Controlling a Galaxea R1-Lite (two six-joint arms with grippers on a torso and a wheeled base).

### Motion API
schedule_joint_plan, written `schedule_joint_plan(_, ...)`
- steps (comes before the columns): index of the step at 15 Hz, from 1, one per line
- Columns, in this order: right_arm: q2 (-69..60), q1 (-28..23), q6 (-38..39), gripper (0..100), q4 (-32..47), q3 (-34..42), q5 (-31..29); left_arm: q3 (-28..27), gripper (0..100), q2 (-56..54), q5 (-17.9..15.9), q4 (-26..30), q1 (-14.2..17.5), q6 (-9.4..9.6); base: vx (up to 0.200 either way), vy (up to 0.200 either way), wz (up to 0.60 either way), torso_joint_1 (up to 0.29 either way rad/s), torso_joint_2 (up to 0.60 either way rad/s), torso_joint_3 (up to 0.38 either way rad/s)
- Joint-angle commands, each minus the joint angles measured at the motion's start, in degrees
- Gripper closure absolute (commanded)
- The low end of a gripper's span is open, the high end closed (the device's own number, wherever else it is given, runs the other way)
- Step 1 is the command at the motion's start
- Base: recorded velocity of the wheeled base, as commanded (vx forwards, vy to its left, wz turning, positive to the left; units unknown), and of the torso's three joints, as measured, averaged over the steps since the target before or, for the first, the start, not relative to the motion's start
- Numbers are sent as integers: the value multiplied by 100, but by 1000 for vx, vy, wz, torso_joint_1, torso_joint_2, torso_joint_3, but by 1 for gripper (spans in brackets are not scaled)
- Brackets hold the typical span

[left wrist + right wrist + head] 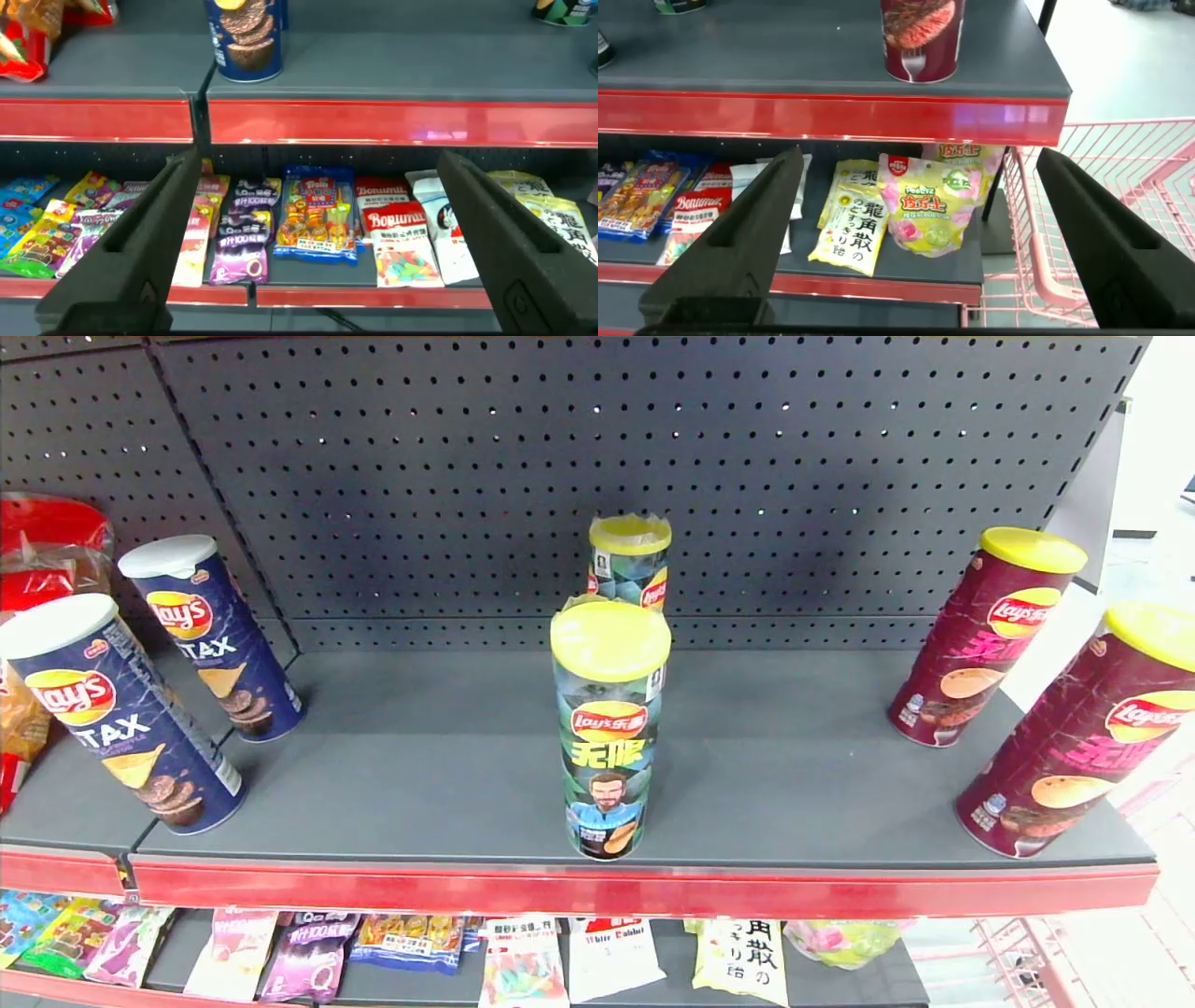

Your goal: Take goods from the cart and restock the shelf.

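On the grey shelf (766,775) stand two green chip cans with yellow lids, one at the front middle (607,728) and one behind it (628,563). Two blue chip cans (121,709) (213,635) stand at the left, two maroon cans (990,635) (1083,733) at the right. My left gripper (313,233) is open and holds nothing, in front of the lower shelf below a blue can (247,37). My right gripper (920,233) is open too, facing the lower shelf below a maroon can (922,37).
The shelf has a red front edge (644,891) and a pegboard back (597,476). Snack bags (318,219) (929,201) lie on the lower shelf. A pink wire cart (1102,224) stands at the right end. Bread packs (42,569) sit at far left.
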Motion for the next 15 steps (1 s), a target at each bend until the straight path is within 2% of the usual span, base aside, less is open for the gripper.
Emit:
schedule_joint_plan(1,-2,1,2,0,-2,0,2,0,0,-2,2,-1,-1,-1,0,0,0,0,0,0)
schedule_joint_plan(15,-11,-7,46,0,-2,0,-121,0,0,-2,2,-1,-1,-1,0,0,0,0,0,0)
